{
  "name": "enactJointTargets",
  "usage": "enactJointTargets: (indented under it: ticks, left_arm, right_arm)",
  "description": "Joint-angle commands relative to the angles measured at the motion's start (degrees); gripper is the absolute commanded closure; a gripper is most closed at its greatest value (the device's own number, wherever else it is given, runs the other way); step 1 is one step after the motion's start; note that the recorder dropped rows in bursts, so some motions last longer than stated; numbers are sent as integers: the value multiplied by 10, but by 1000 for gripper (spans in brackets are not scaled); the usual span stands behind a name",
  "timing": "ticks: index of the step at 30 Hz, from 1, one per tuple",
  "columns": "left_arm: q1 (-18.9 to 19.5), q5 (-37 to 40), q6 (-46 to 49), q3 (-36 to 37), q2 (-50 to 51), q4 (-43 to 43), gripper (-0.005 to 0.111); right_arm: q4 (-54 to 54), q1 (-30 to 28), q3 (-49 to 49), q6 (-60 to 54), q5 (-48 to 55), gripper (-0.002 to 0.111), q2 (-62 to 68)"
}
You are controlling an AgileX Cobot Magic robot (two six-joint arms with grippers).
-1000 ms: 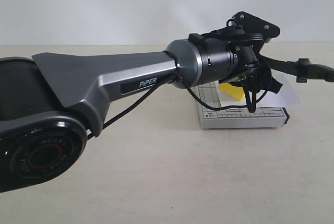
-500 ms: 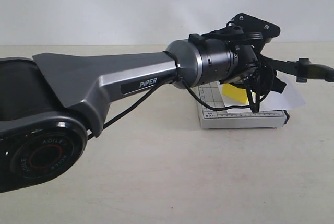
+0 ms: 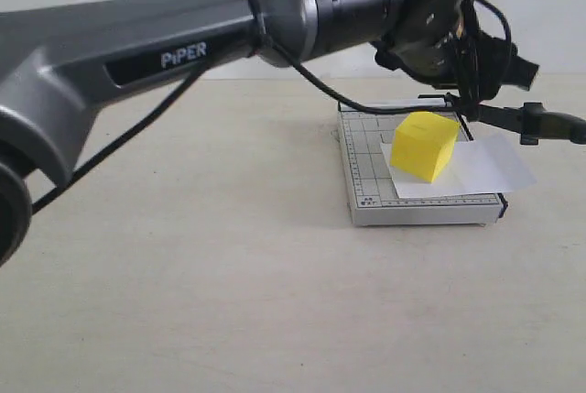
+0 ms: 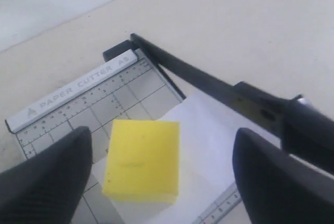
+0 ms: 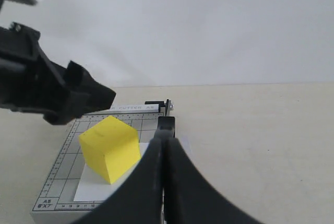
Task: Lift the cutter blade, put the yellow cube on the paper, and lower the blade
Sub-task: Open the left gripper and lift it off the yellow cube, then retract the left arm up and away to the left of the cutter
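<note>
— What is changing on your side?

— My left fingers [image 4: 284, 179] are hanging wide open above the cutter [image 3: 366, 178] and are gripping nothing. A second ago they were down low over the cutter's top, around the yellow cube [image 3: 424, 146]. Now my left arm is riding well above the cutter, and the cube is sitting free.

— Where is the cube resting?

— On the cutter's top, on the paper [image 3: 494, 166], with one side seeming to reach over onto the bare grid. So I am judging the placing step as done.

— And the blade?

— The blade [image 3: 499, 118] is standing raised, slanting up from the cutter's hinge corner. My right fingers [image 5: 141, 187] are pressed shut at its free end. I cannot tell whether they are pinching it or only propping it. Lowering the blade is what I am seeing as left, and my open left fingers are looking clear of its path.

— How many things are you counting?

— One cube, one sheet of paper, and one cutter with one blade, all on the bench [image 3: 229, 301]. And two sets of fingers, mine.
</note>
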Motion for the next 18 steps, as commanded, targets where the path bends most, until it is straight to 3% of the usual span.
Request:
enactJointTargets:
  ticks: [1,10,18]
  left_arm:
    - [-6,6,52,-3,-44,-46,36]
    - [-32,33,76,10,-90,-46,36]
    - [-54,21,80,101,-155,-24,51]
  right_arm:
    - [-1,1,2,-2,-2,108,-2]
    - [-1,1,2,-3,-2,108,-2]
    - [-1,1,2,-3,-2,108,-2]
